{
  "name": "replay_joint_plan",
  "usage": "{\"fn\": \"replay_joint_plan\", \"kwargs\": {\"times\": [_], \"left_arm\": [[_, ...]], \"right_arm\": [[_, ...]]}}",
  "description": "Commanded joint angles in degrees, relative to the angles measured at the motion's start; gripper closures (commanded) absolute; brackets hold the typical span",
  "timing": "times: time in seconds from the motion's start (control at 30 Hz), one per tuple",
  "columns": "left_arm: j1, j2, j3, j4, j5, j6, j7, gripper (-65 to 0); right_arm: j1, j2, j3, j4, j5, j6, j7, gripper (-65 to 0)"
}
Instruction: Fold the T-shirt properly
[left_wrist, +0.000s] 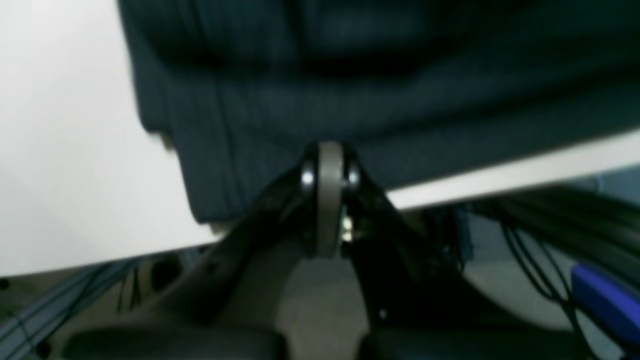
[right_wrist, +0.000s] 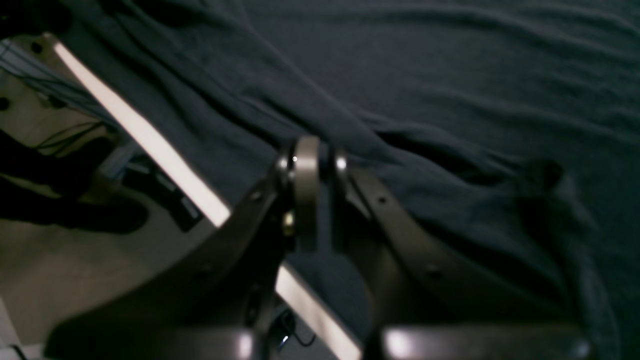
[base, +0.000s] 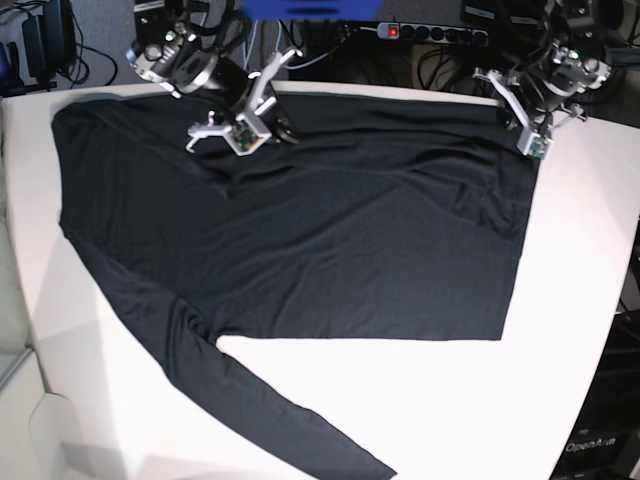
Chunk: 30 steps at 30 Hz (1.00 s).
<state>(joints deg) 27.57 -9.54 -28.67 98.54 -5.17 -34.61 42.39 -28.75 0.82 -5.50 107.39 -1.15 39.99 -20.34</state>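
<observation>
From base we see the T-shirt (base: 330, 230) spread across the white table (base: 440, 400). Wrist views alone show the left gripper (left_wrist: 329, 165) shut and empty above its hem and the right gripper (right_wrist: 312, 160) shut and empty above a fold.

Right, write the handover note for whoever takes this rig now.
Left hand: shut and empty, above the T-shirt's edge at the table's far corner.
Right hand: shut and empty, above a fabric ridge near the far edge.
The T-shirt lies spread mostly flat; one long sleeve trails to the near table edge.
Done: no fold made yet.
Left: every fold, sleeve included.
</observation>
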Motion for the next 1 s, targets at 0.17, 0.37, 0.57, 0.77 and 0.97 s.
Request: {"fn": "replay_joint_plan", "kwargs": {"times": [0.17, 0.37, 0.57, 0.77, 0.97], "left_arm": [[-3.35, 1.23, -0.13, -3.38, 5.56, 0.1, 0.03, 0.0], [-3.62, 1.32, 0.23, -3.29, 5.83, 0.1, 0.11, 0.0], [-3.53, 1.32, 0.05, -3.38, 5.92, 0.1, 0.11, 0.0], [-3.44, 1.32, 0.05, -3.38, 5.83, 0.1, 0.11, 0.0], [-3.44, 1.32, 0.14, -3.38, 5.92, 0.1, 0.11, 0.0]], "right_arm": [[-0.13, -0.07, -1.49, 0.96, 1.1, 0.01, 1.39, -2.6], [0.14, 0.1, -2.72, -0.98, 1.1, 0.01, 1.39, -2.6], [1.63, 0.1, -2.72, -4.93, 1.1, 0.01, 1.57, -2.6], [3.83, 0.02, -2.72, -8.01, 1.1, 0.01, 1.57, -2.6], [4.88, 0.02, -3.95, -9.77, 1.19, 0.01, 1.57, -2.6]]}}
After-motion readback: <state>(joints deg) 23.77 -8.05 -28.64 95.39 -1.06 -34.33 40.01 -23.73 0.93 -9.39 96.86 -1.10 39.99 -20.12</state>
